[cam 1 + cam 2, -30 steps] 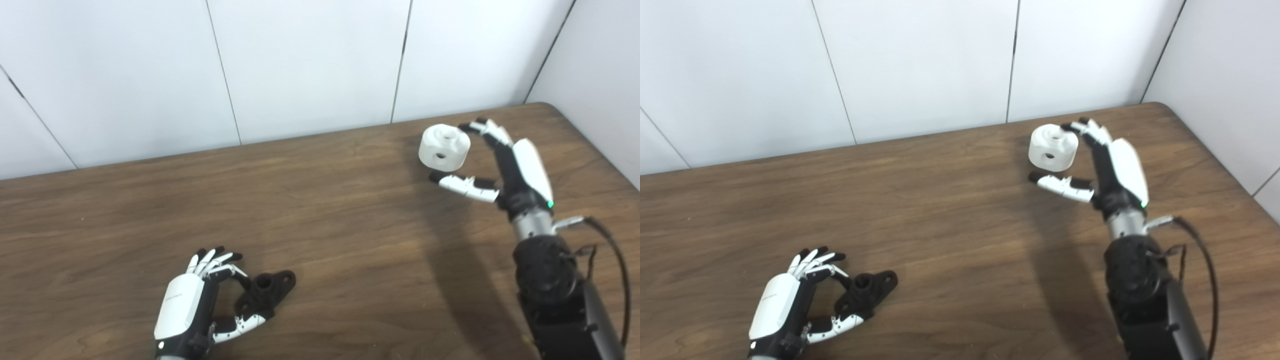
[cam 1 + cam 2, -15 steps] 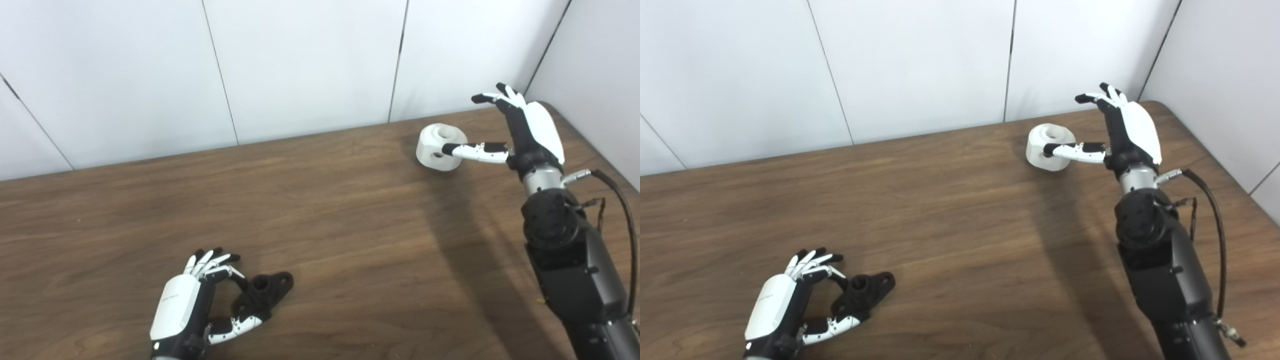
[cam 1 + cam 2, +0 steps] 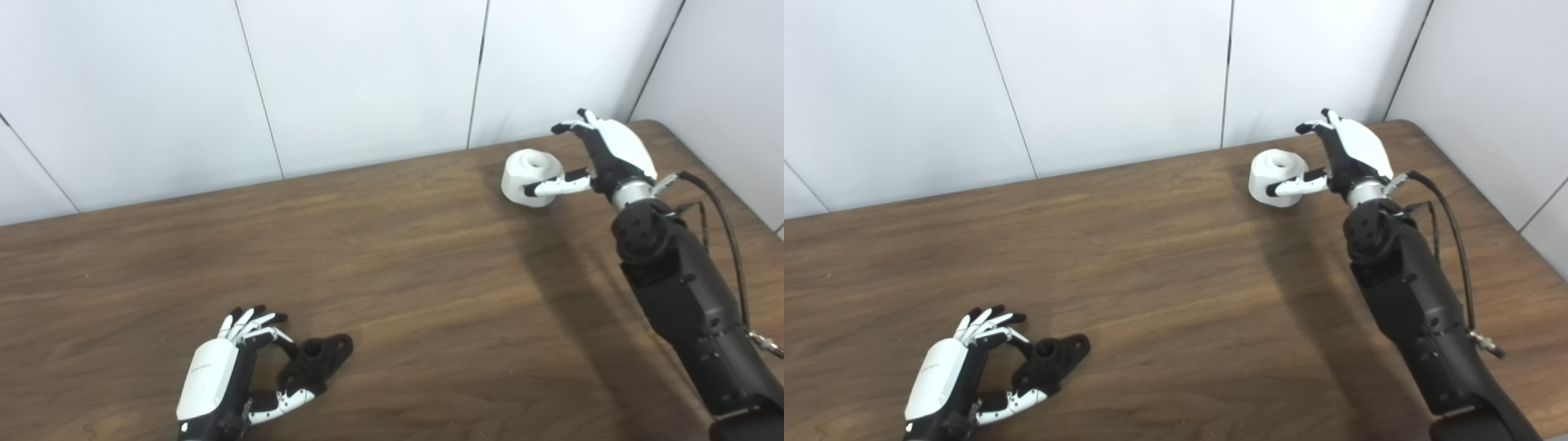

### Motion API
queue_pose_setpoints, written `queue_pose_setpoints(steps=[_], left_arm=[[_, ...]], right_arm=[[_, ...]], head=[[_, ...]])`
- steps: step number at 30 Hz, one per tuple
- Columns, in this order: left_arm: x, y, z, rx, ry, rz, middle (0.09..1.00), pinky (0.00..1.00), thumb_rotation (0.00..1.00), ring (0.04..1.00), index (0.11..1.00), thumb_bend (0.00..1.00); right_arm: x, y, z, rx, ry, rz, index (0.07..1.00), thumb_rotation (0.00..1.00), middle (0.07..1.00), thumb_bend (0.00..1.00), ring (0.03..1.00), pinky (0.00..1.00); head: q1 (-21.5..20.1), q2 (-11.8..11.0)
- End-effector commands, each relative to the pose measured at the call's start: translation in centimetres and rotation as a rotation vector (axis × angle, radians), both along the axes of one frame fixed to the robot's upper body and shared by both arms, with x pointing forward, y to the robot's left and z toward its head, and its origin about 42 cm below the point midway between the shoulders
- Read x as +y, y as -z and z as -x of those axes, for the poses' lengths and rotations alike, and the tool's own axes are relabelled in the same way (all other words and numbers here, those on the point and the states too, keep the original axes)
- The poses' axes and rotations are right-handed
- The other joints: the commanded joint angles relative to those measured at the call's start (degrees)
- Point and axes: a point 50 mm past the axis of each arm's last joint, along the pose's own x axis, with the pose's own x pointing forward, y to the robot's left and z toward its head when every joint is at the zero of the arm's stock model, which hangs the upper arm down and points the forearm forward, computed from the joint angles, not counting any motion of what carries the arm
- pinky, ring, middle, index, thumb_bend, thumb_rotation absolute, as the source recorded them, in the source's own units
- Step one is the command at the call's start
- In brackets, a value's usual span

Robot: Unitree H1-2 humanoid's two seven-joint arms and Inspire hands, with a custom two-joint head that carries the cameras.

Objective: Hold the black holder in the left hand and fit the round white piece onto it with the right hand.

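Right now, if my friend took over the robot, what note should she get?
Left robot hand: cupped around the black holder near the front of the table; fingers apart, whether they touch it is unclear, and the holder lies on the wood.
Right robot hand: open at the far right, thumb in front of the round white piece, other fingers above it, not closed on it.
Done: both hands at their parts.
Left: grip and lift the holder, grasp the white piece, carry it over, fit it on.
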Motion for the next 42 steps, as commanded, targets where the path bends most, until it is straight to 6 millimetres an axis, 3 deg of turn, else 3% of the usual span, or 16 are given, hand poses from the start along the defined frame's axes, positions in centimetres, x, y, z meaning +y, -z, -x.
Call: queue_pose_setpoints(steps=[1, 17, 28, 42], left_arm=[[0.9, 0.2, -0.1, 0.003, -0.011, -0.027, 0.810, 1.00, 0.04, 0.921, 0.486, 0.52], [1.1, 0.4, -0.1, 0.003, -0.011, -0.027, 0.812, 1.00, 0.04, 0.921, 0.486, 0.52], [1.2, 0.3, -0.2, 0.009, -0.010, -0.023, 0.811, 1.00, 0.04, 0.921, 0.485, 0.52], [1.2, 0.1, -0.2, 0.007, -0.012, -0.028, 0.811, 1.00, 0.04, 0.920, 0.485, 0.52]], right_arm=[[-0.4, -2.9, -1.3, -0.061, 0.014, 0.044, 0.830, 0.32, 0.995, 0.92, 1.000, 1.00], [-0.2, -2.7, -3.4, -0.033, 0.043, 0.016, 0.815, 0.34, 0.980, 0.88, 1.000, 1.00], [0.4, -3.3, -4.0, -0.058, 0.049, 0.010, 0.776, 0.32, 0.962, 0.86, 1.000, 1.00], [-0.6, -2.6, -3.9, -0.010, 0.066, 0.031, 0.752, 0.33, 0.965, 0.84, 1.000, 1.00]], head=[[0.18, -0.01], [0.15, -0.62], [-0.01, -0.76], [-0.21, -0.82]])
